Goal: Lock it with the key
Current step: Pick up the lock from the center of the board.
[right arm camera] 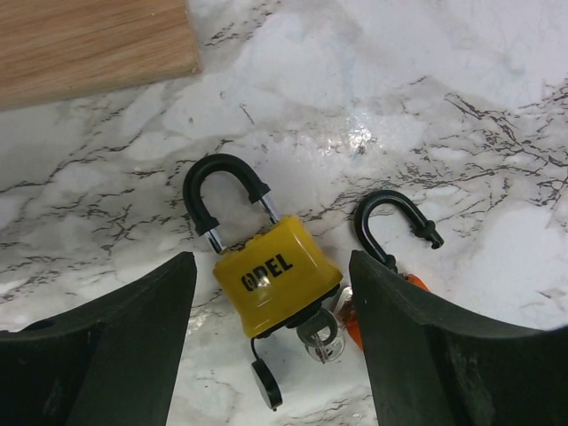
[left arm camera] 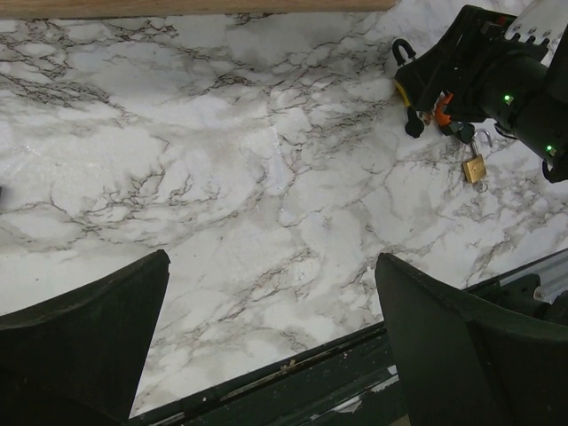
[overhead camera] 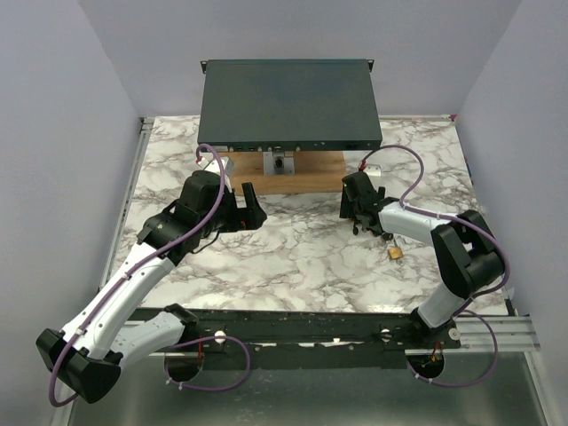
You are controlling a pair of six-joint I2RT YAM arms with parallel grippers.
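Note:
In the right wrist view a yellow padlock [right arm camera: 277, 273] with a black shackle lies flat on the marble. My right gripper [right arm camera: 269, 266] is open, one finger on each side of the padlock and clear of it. The key [right arm camera: 320, 335] shows as a silver piece at the padlock's bottom end. The orange body of a second padlock is mostly hidden behind my right finger. Its black shackle [right arm camera: 390, 222], standing open, lies just right of the yellow padlock. My left gripper [left arm camera: 271, 259] hangs open over bare marble, well left of the padlock [left arm camera: 402, 90], with nothing between its fingers.
A small brass padlock [overhead camera: 395, 253] lies on the marble near the right arm. A wooden board [overhead camera: 311, 169] and a dark flat case [overhead camera: 286, 102] stand at the back. The black front rail [left arm camera: 293, 390] runs below the left gripper.

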